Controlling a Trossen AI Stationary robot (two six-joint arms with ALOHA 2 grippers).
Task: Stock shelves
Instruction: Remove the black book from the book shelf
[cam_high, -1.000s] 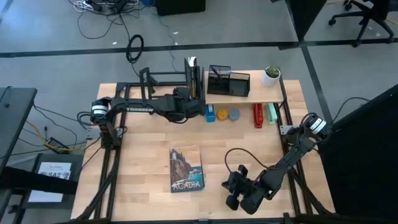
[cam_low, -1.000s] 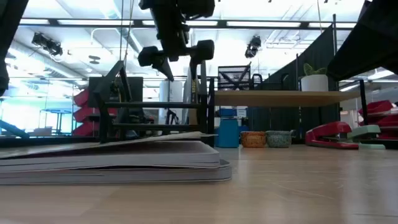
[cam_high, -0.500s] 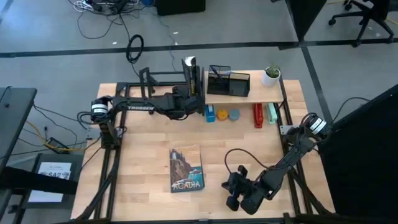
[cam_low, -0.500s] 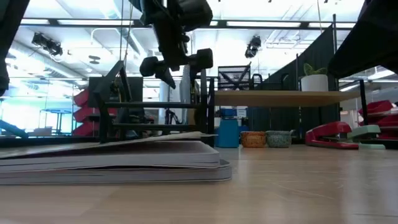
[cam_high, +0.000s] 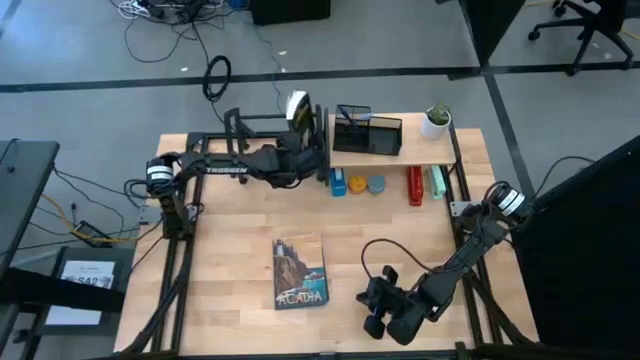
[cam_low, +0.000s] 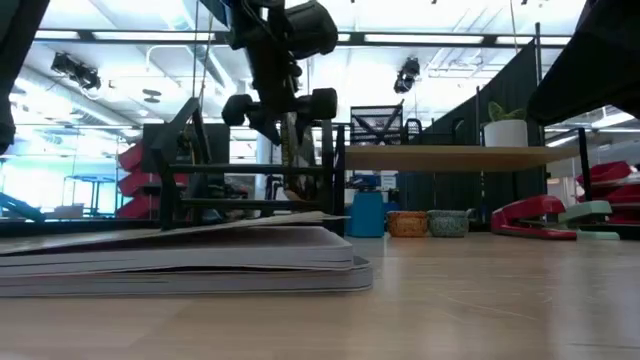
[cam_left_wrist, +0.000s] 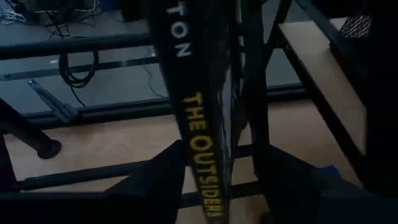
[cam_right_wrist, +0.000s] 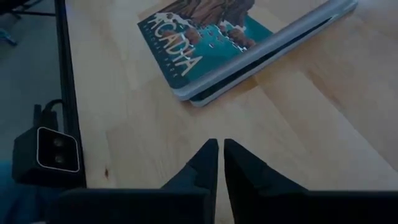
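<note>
A black book with "THE OUTSIDERS" in yellow on its spine (cam_left_wrist: 199, 130) stands tilted in the black metal-tube rack (cam_high: 245, 125) at the table's far left. Its white page edge (cam_high: 297, 104) shows from above. My left gripper (cam_high: 303, 158) is open around it. A teal "ACADIA" book (cam_high: 299, 270) lies flat on the table's middle. The wooden plank shelf (cam_high: 400, 155) stands right of the rack. My right gripper (cam_right_wrist: 217, 158) rests shut near the table's near right, close to the ACADIA book's corner. My left gripper has the black book loose between its two open fingers (cam_left_wrist: 158, 180), one on each side of the spine (cam_left_wrist: 208, 186). The fingers point down from above. The book leans toward the table's left, its lower end (cam_low: 296, 193) down inside the rack.
On the plank stand a black mesh organizer (cam_high: 368, 130) and a white plant pot (cam_high: 435, 122). Under it sit a blue container (cam_high: 339, 184), small bowls (cam_high: 367, 185), a red stapler (cam_high: 415, 185) and a green one (cam_high: 437, 182). Bare wood lies between the ACADIA book and the shelves.
My left gripper has shifted a little toward the table's left and far edge, open around the black book. The book, upright a second ago, has tipped with its top toward the left, so its white page edge now shows from above.
</note>
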